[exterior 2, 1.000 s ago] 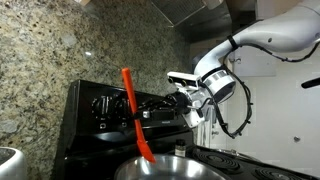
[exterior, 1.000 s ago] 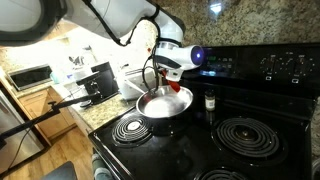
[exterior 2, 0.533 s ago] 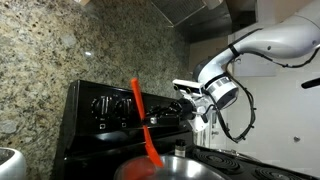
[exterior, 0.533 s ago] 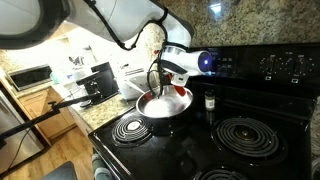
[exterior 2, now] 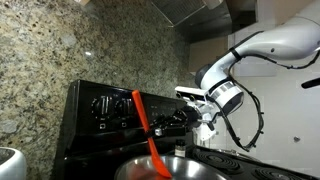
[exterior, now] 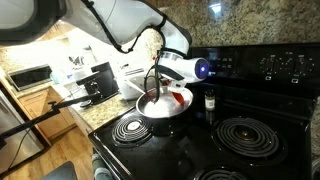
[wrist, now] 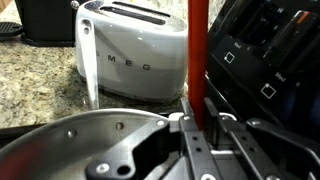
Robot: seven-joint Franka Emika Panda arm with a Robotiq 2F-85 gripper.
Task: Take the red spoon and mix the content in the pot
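We see the arm (exterior: 125,20) arch in from above the pot (exterior: 148,108) and bend down to the wrist (exterior: 185,68), which lies roughly level just over the pot. The gripper (wrist: 200,118) points toward the pot, with its jaws closed on the upright handle of the red spoon (wrist: 197,40). In an exterior view, the arm curves away on the pot's far side.

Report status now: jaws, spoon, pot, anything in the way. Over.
Jaws shut on the red spoon, handle near upright. Tip down inside the pot. Small dark jar stands beside the pot, clear of the spoon.
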